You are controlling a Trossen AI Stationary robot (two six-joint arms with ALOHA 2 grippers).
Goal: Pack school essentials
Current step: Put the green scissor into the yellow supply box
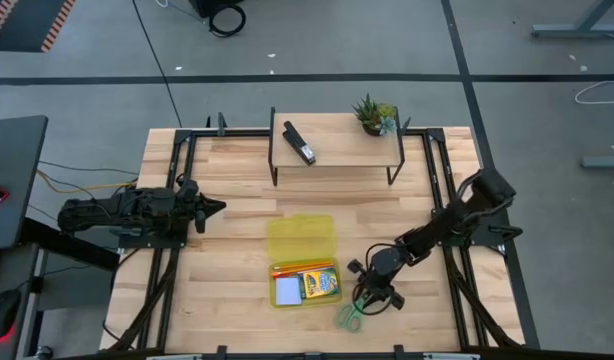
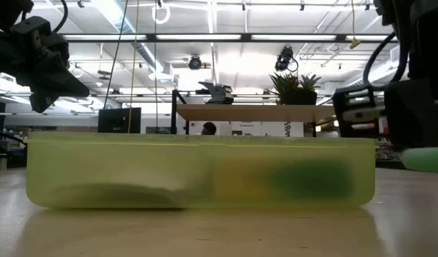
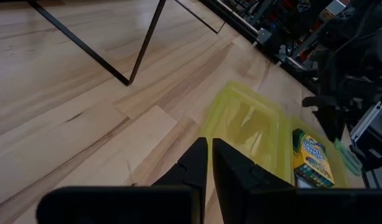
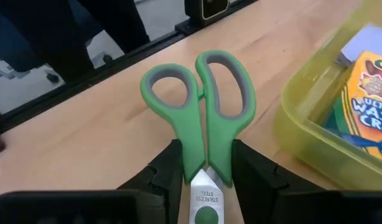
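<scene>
The green-handled scissors [image 1: 349, 318] are held shut in the air near the table's front edge, right of the open yellow case [image 1: 276, 240]. The case's tray holds the pale blue notepad [image 1: 288, 291], the crayon box [image 1: 321, 285] and an orange pencil [image 1: 299, 268]. My right gripper [image 1: 372, 293] is shut on the scissors [image 4: 197, 93], whose handle loops point away from it. My left gripper [image 1: 219, 207] is shut and empty above the table's left side, far from the case. The red eraser and the purple pen do not show. My right gripper pinches the scissors between its two fingers [image 4: 163, 171], on the green handle shanks [image 4: 206, 149] just beyond the pivot. The fingers lie along the scissors, slanting down toward the table's near left. The loops [image 4: 169, 90] do not rest on the table.
A wooden shelf on black legs [image 1: 337, 140] stands at the back with a black stapler [image 1: 299, 143] and a small potted plant [image 1: 374, 115] on it. The case's open lid [image 1: 300, 238] lies flat behind its tray. Bare wood lies between the case and the left arm.
</scene>
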